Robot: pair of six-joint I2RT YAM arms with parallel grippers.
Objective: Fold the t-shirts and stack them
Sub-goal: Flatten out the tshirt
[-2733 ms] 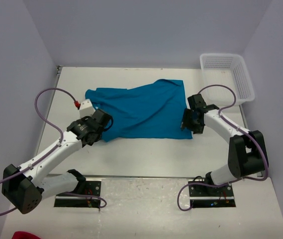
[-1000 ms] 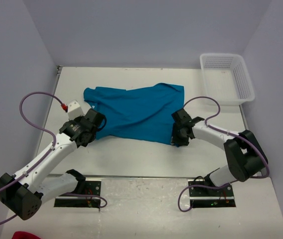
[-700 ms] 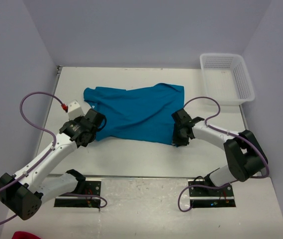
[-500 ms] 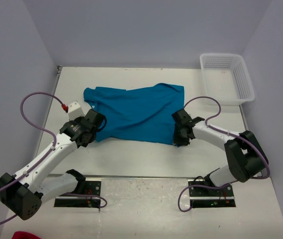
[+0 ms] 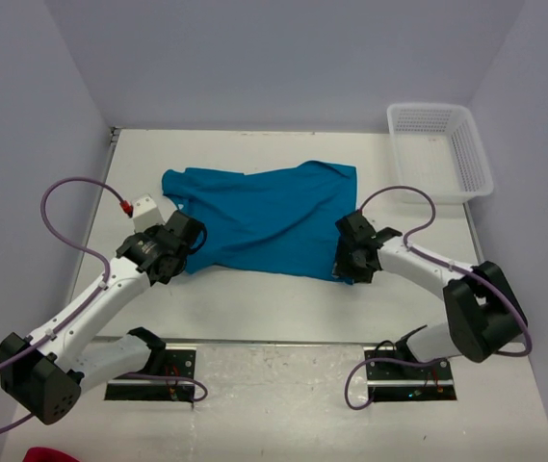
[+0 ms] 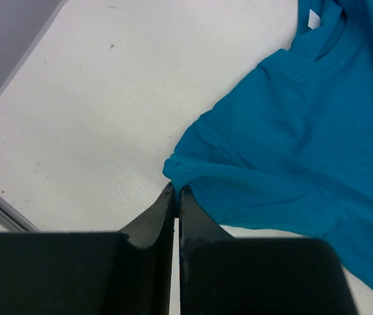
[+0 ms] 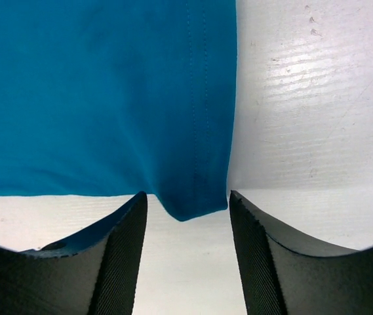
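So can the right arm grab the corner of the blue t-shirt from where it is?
Probably yes. The right gripper is open, with the corner of the t-shirt lying right between its jaws, and nothing else sits in the way.

White table [image 5: 254, 308]; teal t-shirt [image 5: 264, 217] spread mid-table; white, seemingly plastic basket [image 5: 473, 154] far-right.

Left end effector [image 6: 176, 190] pinched shut, seemingly on t-shirt [image 6: 291, 131] corner, right end effector [image 7: 186, 197] jaws apart, both arms extended
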